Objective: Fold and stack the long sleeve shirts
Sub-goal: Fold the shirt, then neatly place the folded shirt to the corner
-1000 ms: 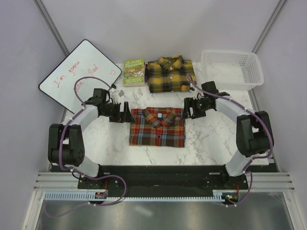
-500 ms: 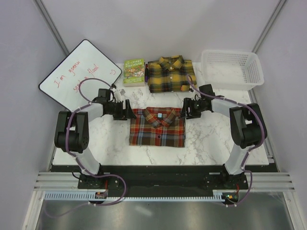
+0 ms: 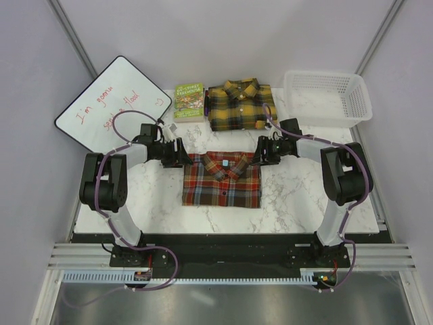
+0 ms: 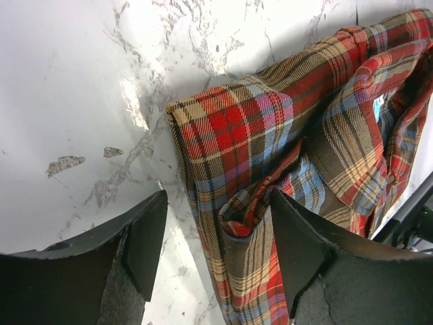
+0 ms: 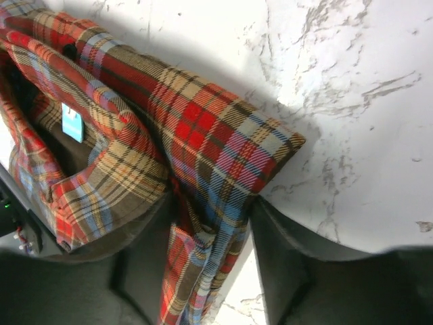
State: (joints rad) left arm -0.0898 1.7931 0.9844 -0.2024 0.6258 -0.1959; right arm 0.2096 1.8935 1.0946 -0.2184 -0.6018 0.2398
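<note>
Jaws of left gripper (image 4: 218,217) and right gripper (image 5: 206,227), parted, have reached red-brown shirt (image 3: 222,179).

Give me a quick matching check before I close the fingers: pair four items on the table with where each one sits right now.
Things:
1. red-brown shirt
2. yellow shirt
3. green book
4. white basket

Places:
A. far right corner
B. centre, closest to the near edge
C. far side, between the book and the basket
D. far side, just right of the whiteboard

Pairs: 1-B, 2-C, 3-D, 4-A
</note>
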